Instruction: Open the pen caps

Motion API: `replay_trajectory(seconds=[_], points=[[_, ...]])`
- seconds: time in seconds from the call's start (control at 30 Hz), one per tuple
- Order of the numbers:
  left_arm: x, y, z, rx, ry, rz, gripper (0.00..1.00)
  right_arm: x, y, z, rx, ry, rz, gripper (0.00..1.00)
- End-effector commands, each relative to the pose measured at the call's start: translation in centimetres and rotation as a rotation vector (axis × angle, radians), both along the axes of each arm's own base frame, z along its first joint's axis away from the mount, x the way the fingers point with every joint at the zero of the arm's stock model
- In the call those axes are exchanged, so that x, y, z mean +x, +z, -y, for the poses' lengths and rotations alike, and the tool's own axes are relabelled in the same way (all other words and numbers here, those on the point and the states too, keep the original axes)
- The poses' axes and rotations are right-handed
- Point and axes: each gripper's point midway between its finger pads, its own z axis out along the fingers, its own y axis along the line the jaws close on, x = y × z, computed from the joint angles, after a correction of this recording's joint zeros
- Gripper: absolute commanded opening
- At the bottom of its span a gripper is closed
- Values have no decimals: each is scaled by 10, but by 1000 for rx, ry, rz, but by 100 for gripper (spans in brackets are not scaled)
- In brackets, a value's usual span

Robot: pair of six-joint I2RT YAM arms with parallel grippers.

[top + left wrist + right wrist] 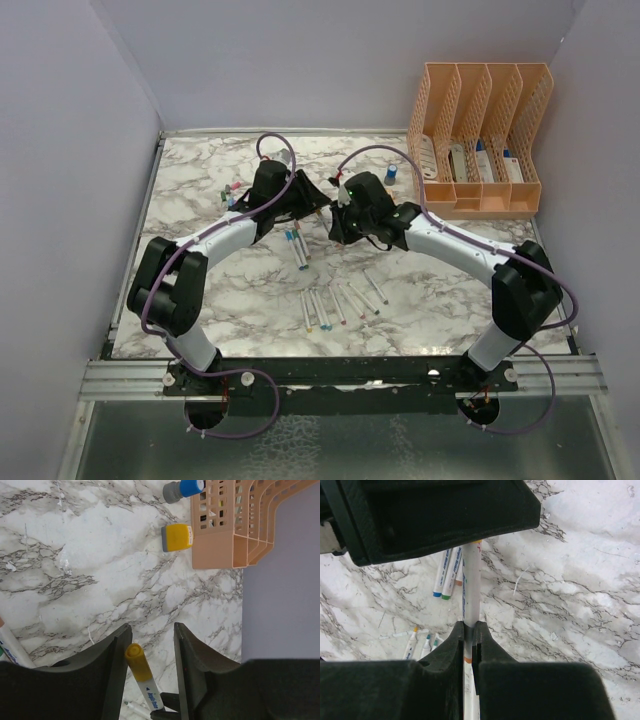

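Observation:
My right gripper [468, 630] is shut on the white barrel of a pen [471, 590] and holds it above the table, pointing at my left gripper [440, 515]. In the left wrist view that pen's yellow cap [137, 663] sits between the open fingers of my left gripper [150, 647], resting against the left finger [117, 652] with a gap to the right one. In the top view both grippers meet mid-table, left [316, 200] and right [340, 215]. Three capped pens [297, 245] and a row of several pens [340, 300] lie below them. Small loose caps [232, 190] lie at the left.
A peach file divider [480, 140] stands at the back right, with a stubby blue bottle [184, 489] and a yellow one [177, 536] beside it. Uncapped pens [422, 645] and three capped ones [445, 575] lie under my right wrist.

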Motion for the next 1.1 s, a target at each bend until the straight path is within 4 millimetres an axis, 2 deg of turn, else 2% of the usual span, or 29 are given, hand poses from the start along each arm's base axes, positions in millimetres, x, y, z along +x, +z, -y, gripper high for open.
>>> replay_trajectory(seconds=[0.0,0.13,0.37,0.4,0.47,0.53,0.6,0.7,0.9,1.07], points=[[-3,4,9,-34,-32,13,40,0,24,-9,68,25,53,1],[-5,2,9,-36,-35,10,35,0,28,-10,78,29,60,1],[-5,3,10,-40,-35,12,2,0,28,-10,78,30,58,1],[-4,3,10,-40,-34,13,0,0,29,-10,79,28,60,1],[-4,4,11,-42,-37,14,0,1,30,-9,79,22,65,3],[-5,5,12,-46,-40,14,0,2,32,-10,82,20,69,20],[-6,7,14,-53,-45,16,0,3,32,-11,84,22,67,43],[-10,13,19,-70,-56,24,0,5,32,-14,90,19,61,58],[-22,29,33,-116,-68,39,0,10,29,-18,92,3,51,60],[-31,38,42,-151,-83,43,0,14,30,-20,106,-18,56,53]])
